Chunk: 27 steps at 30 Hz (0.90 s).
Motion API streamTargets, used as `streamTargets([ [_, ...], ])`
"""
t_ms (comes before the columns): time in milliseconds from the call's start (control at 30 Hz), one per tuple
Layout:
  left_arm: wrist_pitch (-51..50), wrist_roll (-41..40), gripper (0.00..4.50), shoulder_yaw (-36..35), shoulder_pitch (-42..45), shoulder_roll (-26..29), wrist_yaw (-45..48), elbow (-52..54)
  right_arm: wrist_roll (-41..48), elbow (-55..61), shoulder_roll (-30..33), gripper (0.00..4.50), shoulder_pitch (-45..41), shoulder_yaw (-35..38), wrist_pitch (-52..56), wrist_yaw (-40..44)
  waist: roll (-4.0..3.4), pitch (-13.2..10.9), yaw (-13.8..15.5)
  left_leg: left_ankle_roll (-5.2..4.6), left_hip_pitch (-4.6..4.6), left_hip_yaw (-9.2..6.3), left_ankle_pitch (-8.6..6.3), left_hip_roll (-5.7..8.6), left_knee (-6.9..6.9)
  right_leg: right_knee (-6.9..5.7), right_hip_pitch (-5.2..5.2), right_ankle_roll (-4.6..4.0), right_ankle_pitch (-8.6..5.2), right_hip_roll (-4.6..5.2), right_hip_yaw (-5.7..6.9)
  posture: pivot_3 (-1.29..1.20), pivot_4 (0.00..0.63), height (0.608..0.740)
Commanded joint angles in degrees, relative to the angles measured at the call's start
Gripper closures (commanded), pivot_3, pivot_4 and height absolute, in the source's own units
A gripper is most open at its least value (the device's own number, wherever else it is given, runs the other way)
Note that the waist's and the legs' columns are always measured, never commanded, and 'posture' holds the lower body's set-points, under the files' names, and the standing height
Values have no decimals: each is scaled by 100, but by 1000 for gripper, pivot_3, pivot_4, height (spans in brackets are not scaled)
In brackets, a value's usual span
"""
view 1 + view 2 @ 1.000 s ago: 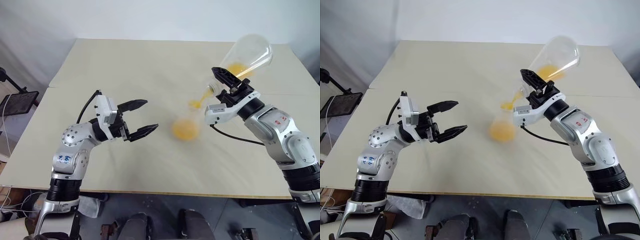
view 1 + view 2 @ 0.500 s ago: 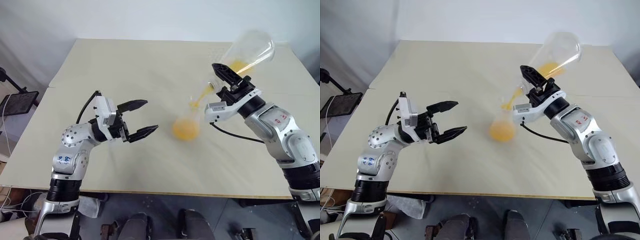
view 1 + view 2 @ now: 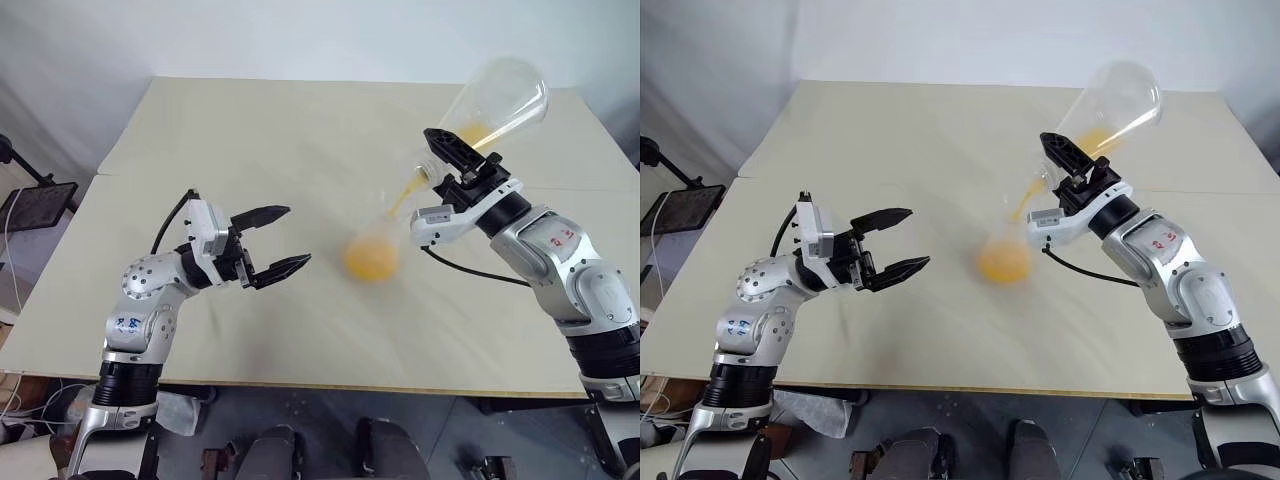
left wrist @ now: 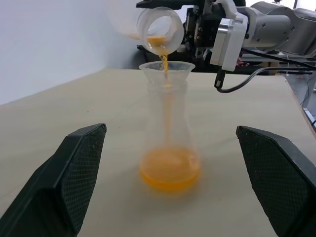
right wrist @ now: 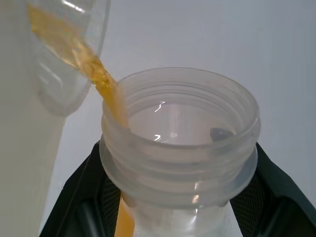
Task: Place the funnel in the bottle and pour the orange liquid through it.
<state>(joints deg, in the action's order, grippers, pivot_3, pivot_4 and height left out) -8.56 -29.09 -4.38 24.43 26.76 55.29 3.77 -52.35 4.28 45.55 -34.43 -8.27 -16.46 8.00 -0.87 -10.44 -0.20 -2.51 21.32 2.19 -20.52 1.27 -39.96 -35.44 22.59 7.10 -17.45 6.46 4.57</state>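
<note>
Black and spread wide, my left jaws hover empty to the left of the bottle, near enough, I judge, to steady it if it tips. It stands upright mid-counter with the funnel seated in its neck, so the thin stream lands inside. Orange liquid pools in its base. My right jaws clamp the flask by its neck, tilting its mouth down just above the funnel's rim to drain it.

Our head stereo pair looks down over the beige table, wrist cameras close, all sharing the clear frosty plastic bottle.
</note>
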Motion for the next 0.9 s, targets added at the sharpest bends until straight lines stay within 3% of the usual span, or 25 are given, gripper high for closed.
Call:
streamTargets([
  [33, 133, -76, 0, -117, 10, 15, 49, 82, -12, 135, 130, 2037, -119, 173, -54, -135, 0, 0, -2, 0, 0, 0, 0, 0, 0, 0, 0, 0, 0, 0, 0, 0, 150, 740],
  [900, 222, -67, 0, -122, 7, -16, 56, 7, -212, 61, 193, 2037, -58, 138, -164, -259, 0, 0, 0, 0, 0, 0, 0, -1, 0, 0, 0, 0, 0, 0, 0, 0, 150, 740],
])
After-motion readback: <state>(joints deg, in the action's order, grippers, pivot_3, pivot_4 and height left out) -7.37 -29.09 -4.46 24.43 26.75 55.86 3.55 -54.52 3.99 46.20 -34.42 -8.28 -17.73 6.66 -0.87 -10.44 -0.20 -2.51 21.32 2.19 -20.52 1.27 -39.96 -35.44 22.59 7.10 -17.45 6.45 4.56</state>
